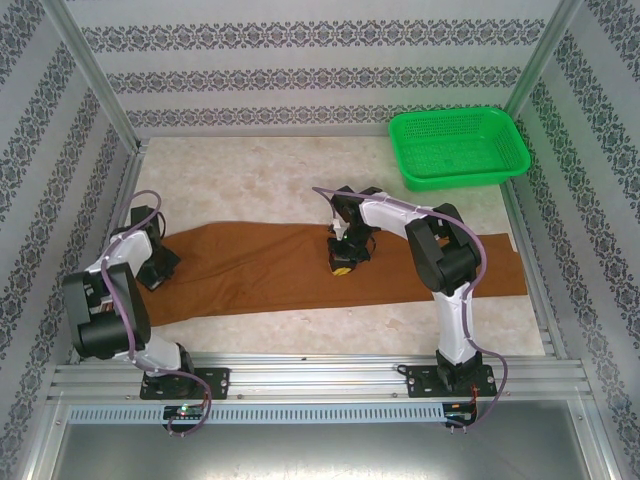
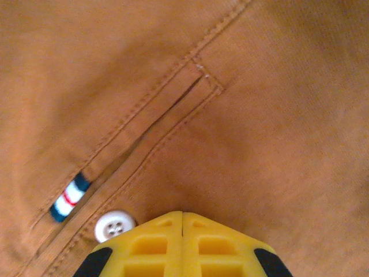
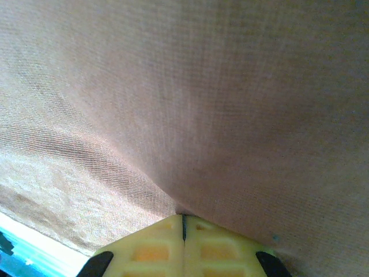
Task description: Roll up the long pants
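- At the far left of the overhead view, the left fingers (image 1: 157, 262) rest on the waist end of the long pants (image 1: 260, 268). They sit just beside a slit pocket (image 2: 167, 109), a white button (image 2: 114, 226) and a small striped tag (image 2: 69, 199). The yellow tips are pressed together; I cannot tell whether cloth sits between them.
- Across the middle, the rust-brown pants lie flat on the pale desk (image 1: 300, 335), stretched from left to right.
- Near the centre, the right fingers (image 3: 155, 245) are clamped on a fold of the pants, the cloth creasing into their tips.
- At back right, a green basket (image 1: 458, 182) stands on the desk, apart from the pants.
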Motion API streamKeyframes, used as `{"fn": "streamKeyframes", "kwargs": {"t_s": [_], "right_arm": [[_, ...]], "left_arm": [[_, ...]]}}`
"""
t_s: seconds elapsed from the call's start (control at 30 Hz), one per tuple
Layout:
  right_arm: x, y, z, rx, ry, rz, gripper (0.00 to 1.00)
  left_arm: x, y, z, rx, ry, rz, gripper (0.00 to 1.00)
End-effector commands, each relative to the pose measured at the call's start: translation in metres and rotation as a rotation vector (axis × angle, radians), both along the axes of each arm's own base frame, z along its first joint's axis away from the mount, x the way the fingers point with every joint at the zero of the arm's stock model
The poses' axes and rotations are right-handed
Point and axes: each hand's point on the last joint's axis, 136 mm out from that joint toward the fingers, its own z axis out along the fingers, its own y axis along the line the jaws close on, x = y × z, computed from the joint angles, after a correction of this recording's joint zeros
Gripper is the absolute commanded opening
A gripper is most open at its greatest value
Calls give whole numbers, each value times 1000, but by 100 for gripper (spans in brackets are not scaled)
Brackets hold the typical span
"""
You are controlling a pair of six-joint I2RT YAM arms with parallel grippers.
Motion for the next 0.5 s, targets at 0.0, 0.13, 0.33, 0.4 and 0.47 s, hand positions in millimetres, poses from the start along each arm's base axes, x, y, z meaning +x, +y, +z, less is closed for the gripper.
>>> {"fn": "streamKeyframes", "kwargs": {"t_s": [0.0,0.13,0.33,0.4,0.47], "right_arm": [[-21,-26,-38,-146,63,11,0],[-22,-28,-38,-147,61,0,0],[-23,-37,-43,-166,64,-21,0],[-23,-43,-48,-179,71,-31,0],[-21,-48,-53,-188,86,-44,0]], "left_arm": [[32,9,-5,-16,-45,8,0],[60,17,-23,-47,-17,-3,0],[99,36,-30,-36,25,-18,0],[106,40,-33,-32,40,-19,0],[103,42,-36,-26,57,-17,0]]}}
